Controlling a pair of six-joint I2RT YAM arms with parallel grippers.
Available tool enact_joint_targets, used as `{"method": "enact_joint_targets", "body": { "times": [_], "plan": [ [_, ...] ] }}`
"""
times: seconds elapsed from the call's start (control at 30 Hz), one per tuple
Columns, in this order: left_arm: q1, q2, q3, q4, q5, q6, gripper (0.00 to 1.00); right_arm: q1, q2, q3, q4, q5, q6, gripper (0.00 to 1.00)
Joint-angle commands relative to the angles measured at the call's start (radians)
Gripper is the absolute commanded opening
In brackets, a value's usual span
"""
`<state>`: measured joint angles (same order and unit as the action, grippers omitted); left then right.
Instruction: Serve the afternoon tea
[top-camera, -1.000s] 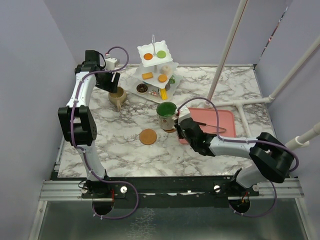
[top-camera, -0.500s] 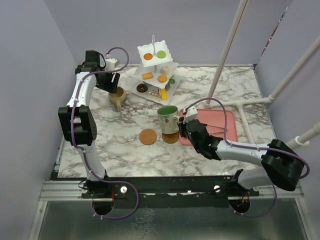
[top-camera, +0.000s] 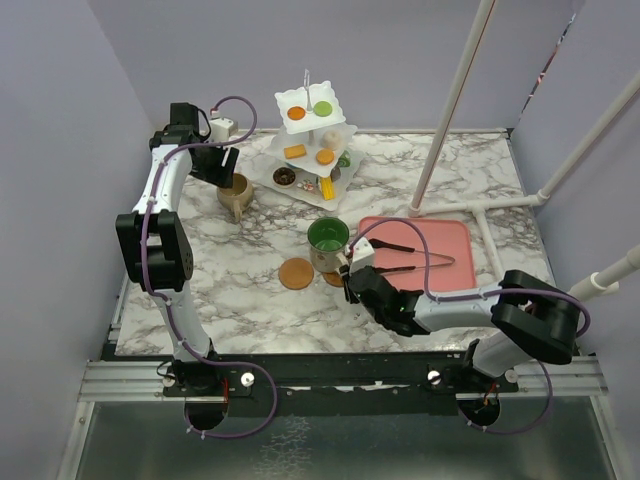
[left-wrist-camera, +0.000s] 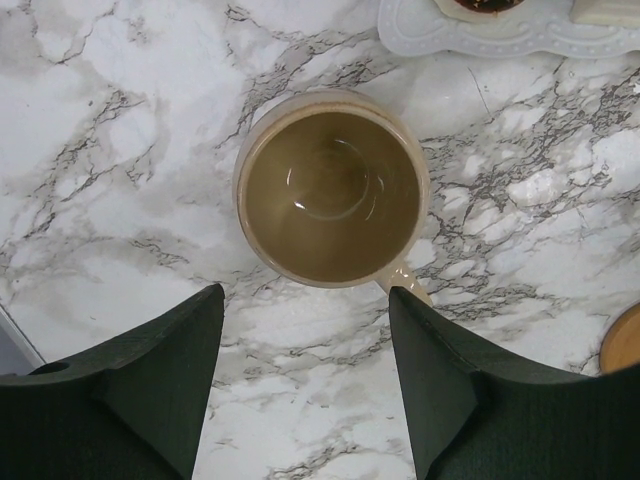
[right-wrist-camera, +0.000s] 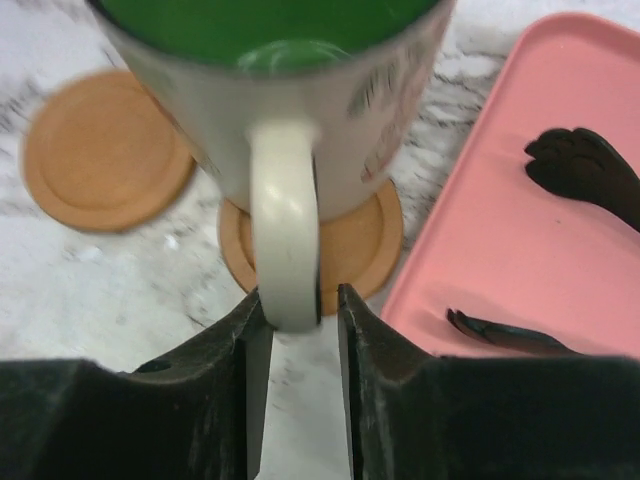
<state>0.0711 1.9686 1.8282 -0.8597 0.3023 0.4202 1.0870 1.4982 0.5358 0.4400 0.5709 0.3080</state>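
Note:
The green-inside mug (top-camera: 328, 238) stands on a wooden coaster (top-camera: 335, 277) mid-table. It also shows in the right wrist view (right-wrist-camera: 300, 110), on its coaster (right-wrist-camera: 360, 245). My right gripper (top-camera: 350, 277) (right-wrist-camera: 300, 297) straddles the mug's handle (right-wrist-camera: 285, 230). The left finger touches it and a small gap shows at the right finger. The second coaster (top-camera: 296, 273) (right-wrist-camera: 100, 160) lies bare to the left. The beige mug (top-camera: 236, 192) (left-wrist-camera: 330, 185) stands on the marble, and my left gripper (top-camera: 228, 165) (left-wrist-camera: 305, 292) hovers open above it. The three-tier stand (top-camera: 345, 128) holds pastries.
A pink tray (top-camera: 450, 240) (right-wrist-camera: 500, 200) with one pair of black tongs (top-camera: 400, 258) (right-wrist-camera: 585, 170) lies just right of the green mug. A white pole (top-camera: 450, 110) slants up behind the tray. White pipes cross the right side. The stand's bottom plate (left-wrist-camera: 420, 35) edges the left wrist view.
The right arm lowered the green mug onto the coaster and swung to the mug's near side. Its jaws have loosened on the handle. The left arm has not moved.

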Motion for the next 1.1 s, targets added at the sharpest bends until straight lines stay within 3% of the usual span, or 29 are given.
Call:
{"method": "enact_joint_targets", "body": {
  "times": [0.0,0.1,0.27,0.43,0.7,0.87,1.07],
  "plan": [
    [0.008,-0.029,-0.026,0.005,0.013,0.003,0.68,0.007,0.014,-0.017,-0.145,0.041,0.071,0.43],
    [0.008,-0.04,-0.036,0.005,0.015,0.005,0.68,0.007,-0.007,0.014,-0.168,0.033,0.066,0.6],
    [0.007,-0.057,-0.047,0.005,0.022,0.01,0.68,0.007,-0.035,0.125,-0.277,-0.019,0.042,0.8],
    [0.007,-0.082,-0.067,0.004,0.033,0.015,0.68,0.003,-0.048,0.27,-0.475,-0.083,0.038,0.92],
    [0.007,-0.097,-0.069,0.005,0.035,0.023,0.68,-0.033,0.083,0.517,-0.865,-0.101,0.128,0.9],
    [0.008,-0.113,-0.081,0.005,0.034,0.036,0.68,-0.043,0.065,0.565,-0.975,-0.131,0.112,0.89],
    [0.007,-0.121,-0.083,0.005,0.027,0.043,0.68,-0.111,0.081,0.597,-0.958,-0.247,0.03,0.82]
  ]
}}
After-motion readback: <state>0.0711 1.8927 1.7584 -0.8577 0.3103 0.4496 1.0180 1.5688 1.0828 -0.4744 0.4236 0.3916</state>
